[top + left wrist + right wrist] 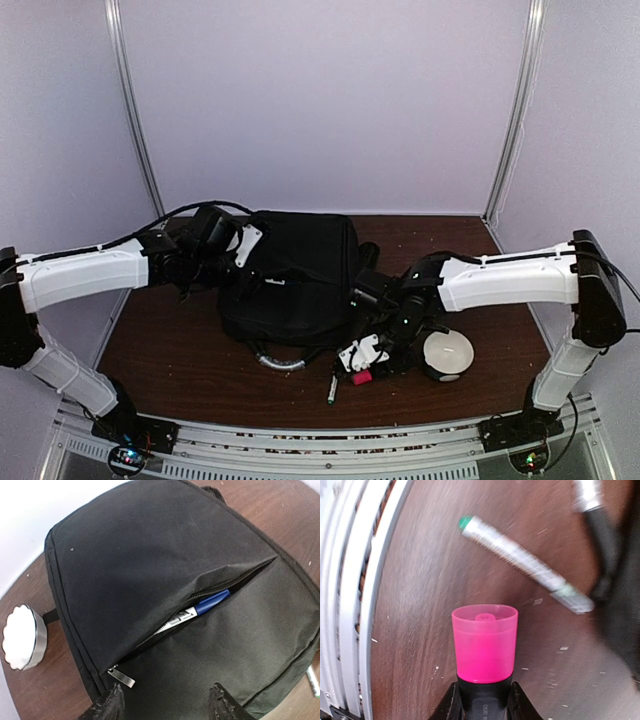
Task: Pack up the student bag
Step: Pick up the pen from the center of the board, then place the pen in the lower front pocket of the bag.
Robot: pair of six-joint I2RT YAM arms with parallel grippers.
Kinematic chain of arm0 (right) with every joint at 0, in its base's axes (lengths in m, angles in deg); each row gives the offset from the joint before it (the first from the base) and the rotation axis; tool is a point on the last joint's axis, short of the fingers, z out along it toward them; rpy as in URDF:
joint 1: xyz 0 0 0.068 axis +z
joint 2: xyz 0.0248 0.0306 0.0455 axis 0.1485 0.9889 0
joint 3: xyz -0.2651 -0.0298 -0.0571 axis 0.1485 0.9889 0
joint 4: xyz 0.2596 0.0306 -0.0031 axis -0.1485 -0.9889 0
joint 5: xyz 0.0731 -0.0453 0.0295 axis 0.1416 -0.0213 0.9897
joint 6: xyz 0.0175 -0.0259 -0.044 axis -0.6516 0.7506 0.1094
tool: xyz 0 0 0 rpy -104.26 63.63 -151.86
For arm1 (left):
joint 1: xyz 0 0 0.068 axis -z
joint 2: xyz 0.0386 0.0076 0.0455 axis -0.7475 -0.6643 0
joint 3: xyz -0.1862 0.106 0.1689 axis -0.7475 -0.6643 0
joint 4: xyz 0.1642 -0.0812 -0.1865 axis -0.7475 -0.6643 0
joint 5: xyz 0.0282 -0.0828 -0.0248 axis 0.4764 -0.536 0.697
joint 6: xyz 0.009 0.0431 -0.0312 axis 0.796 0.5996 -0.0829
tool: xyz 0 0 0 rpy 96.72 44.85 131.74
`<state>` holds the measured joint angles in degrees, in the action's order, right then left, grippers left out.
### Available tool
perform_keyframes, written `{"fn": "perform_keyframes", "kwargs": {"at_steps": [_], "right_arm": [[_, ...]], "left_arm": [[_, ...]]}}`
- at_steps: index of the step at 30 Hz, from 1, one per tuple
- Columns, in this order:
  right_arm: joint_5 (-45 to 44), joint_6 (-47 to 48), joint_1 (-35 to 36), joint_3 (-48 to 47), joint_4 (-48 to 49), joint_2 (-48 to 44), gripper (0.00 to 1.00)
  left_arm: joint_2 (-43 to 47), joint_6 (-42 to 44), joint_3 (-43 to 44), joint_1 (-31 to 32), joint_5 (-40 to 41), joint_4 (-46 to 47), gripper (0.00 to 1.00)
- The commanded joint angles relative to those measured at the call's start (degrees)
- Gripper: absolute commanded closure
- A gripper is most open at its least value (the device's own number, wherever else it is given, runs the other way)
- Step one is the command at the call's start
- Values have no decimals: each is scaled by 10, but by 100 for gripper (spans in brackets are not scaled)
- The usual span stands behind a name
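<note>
The student bag (290, 285) lies flat in the middle of the brown table (180, 350). It is big and black. Its curved grey handle (278, 361) sticks out on the near side.

The left gripper (166, 706) hangs over the left side of the bag. Its two fingers are apart and there is nothing between them. Under it, a zip pocket (165, 630) on the bag gapes open. A blue pen (207, 604) pokes out of the gap, with its white part deeper inside. The zip pull (123, 677) sits at the end of the zip closest to the fingers.

The right gripper (483, 700) is low down at the near right corner of the bag. Its fingers are squeezed tight on a pink marker (484, 642). They hold the black body, and the pink cap points away from them. I cannot tell if the marker touches the table.

A silver pen (520, 560) with a green end lies on the table near the pink marker, apart from it. It is just to the near side of the bag, by the handle.

A white round bowl sits on the table, just to the right of the right gripper.
</note>
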<state>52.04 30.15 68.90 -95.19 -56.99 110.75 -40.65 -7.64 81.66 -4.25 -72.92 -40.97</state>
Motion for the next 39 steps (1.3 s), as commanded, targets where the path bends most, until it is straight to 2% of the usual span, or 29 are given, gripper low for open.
{"fn": "perform_keyframes", "kwargs": {"at_steps": [1, 6, 11, 15, 18, 23, 25, 27, 29, 32, 34, 39], "right_arm": [[64, -35, -27, -92, -36, -38, 91], [102, -68, -73, -175, -20, -35, 91], [81, -127, -96, -220, 84, -9, 90], [54, -166, -96, -298, 117, 59, 89], [16, -203, -96, -374, 117, 127, 89], [33, -215, -88, -481, 77, 209, 88], [34, -210, -82, -498, 66, 232, 88], [21, -211, -78, -516, 71, 251, 88], [22, -219, -78, -521, 83, 267, 88], [37, -230, -78, -532, 89, 284, 88], [47, -237, -76, -542, 92, 297, 88], [59, -235, -65, -566, 94, 333, 88]], "left_arm": [[-24, 84, 19, -2, 14, -15, 42], [-41, 74, 16, -16, 16, 19, 43], [-33, -24, 3, -57, 26, 21, 44], [25, -110, -36, -90, -8, 31, 34], [66, -172, -69, -119, -63, 28, 29], [115, -261, -141, -152, -147, 60, 30], [131, -300, -172, -159, -150, 67, 31], [150, -346, -218, -161, -162, 120, 32], [168, -404, -293, -161, -204, 227, 32], [167, -472, -358, -162, -252, 374, 32], [155, -485, -369, -162, -270, 405, 32], [127, -484, -363, -161, -288, 414, 36]]}}
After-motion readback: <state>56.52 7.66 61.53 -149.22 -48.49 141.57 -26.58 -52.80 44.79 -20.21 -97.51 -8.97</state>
